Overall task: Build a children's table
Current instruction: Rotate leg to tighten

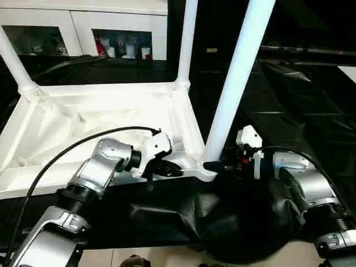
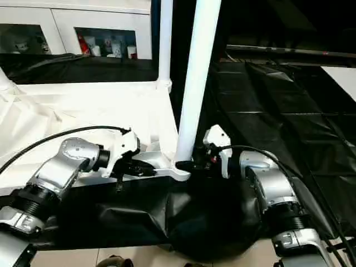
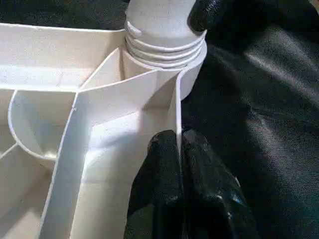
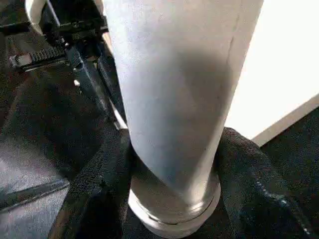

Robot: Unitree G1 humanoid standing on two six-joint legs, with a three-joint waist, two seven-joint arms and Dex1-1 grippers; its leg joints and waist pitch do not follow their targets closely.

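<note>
Silver ribbed forearms (image 1: 83,189), white wrist housings, black cables

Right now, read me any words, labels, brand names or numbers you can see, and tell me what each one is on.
Readable text: none.
Packages on the cabinet shelf: red and white, any print too small to read.
Table top: plain white ribs, no lettering.
Near leg: plain, no marking.
Left gripper and right gripper: no label visible.

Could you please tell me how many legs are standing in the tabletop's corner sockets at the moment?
3: near right leg held by the right gripper, far right leg, far left leg. The near left corner is out of view.
</note>
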